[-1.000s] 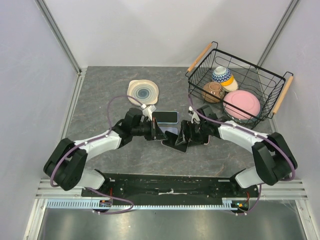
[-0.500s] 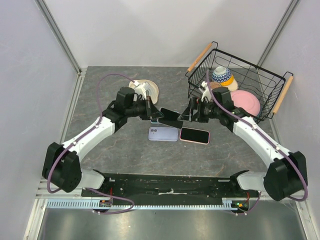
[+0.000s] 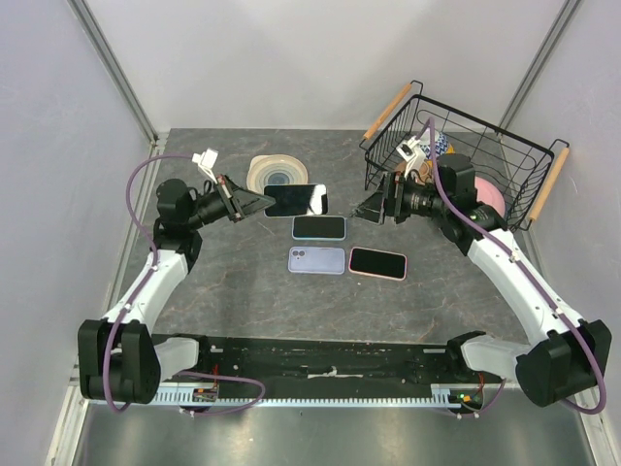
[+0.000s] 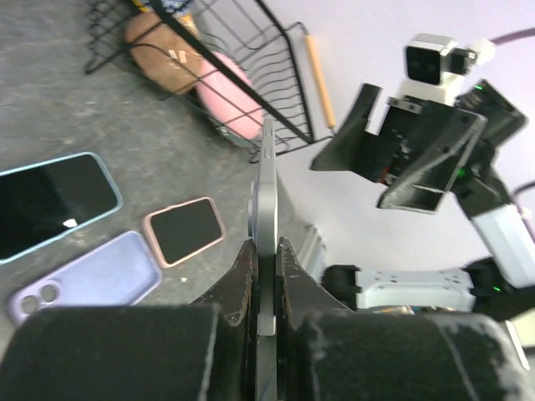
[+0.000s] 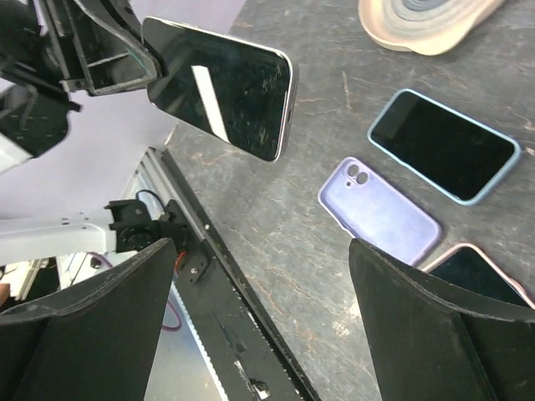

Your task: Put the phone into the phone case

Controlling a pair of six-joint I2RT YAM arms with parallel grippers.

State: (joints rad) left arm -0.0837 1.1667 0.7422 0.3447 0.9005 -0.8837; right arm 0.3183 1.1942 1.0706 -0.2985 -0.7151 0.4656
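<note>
My left gripper point(image 3: 260, 202) is shut on one end of a dark-screened phone point(image 3: 296, 200) and holds it in the air above the table's back left. In the left wrist view the phone point(image 4: 266, 180) stands edge-on between the fingers point(image 4: 242, 276). A lavender phone case point(image 3: 316, 260) lies open side up on the table, below and to the right of the held phone. My right gripper point(image 3: 367, 212) hangs open and empty to the phone's right, apart from it. The right wrist view shows the held phone point(image 5: 221, 88) and the lavender case point(image 5: 380, 209).
A phone in a blue case point(image 3: 318, 226) and one in a pink case point(image 3: 377, 263) lie by the lavender case. A cream plate point(image 3: 277, 177) sits at the back. A black wire basket point(image 3: 543, 184) with bowls stands at the back right.
Both arms have risen and drawn apart. The left gripper carried the phone up and to the left; the right gripper pulled back toward the basket, staying open.
</note>
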